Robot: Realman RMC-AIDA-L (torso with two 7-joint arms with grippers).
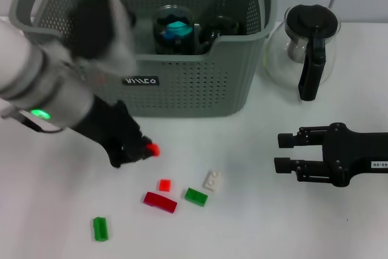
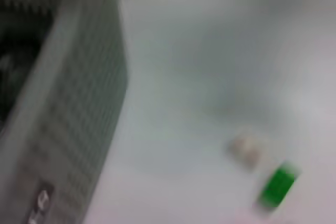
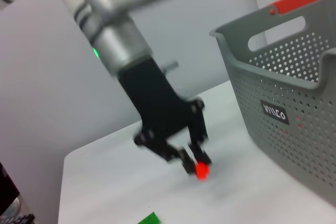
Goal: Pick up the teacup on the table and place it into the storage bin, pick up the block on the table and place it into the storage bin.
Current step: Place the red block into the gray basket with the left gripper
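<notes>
Head view: the storage bin (image 1: 182,83), grey with perforated walls, orange handle clips and a black label, stands at the back of the white surface (image 1: 254,222). Inside it, against the front wall, sit two dark cup-like items: one teacup (image 1: 174,28) with turquoise contents and one darker vessel (image 1: 218,28) beside it, whose kind cannot be determined. One glass teapot (image 1: 303,50) with black lid and handle stands just beside the bin on its right.

Loose blocks on the surface number five: one small red block (image 1: 164,185), one long dark red block (image 1: 160,202), two green blocks (image 1: 196,196) and (image 1: 100,228), and one white block (image 1: 212,180). A sixth, a small red block (image 1: 153,149), is gripped at the tips of the left gripper (image 1: 140,150), whose fingers are closed narrowly on it, above the surface in front of the bin; the right wrist view confirms this hold (image 3: 201,170).

The right gripper (image 1: 284,153) is held well above the surface to the right, well apart from the blocks, fingers spread and holding nothing.
</notes>
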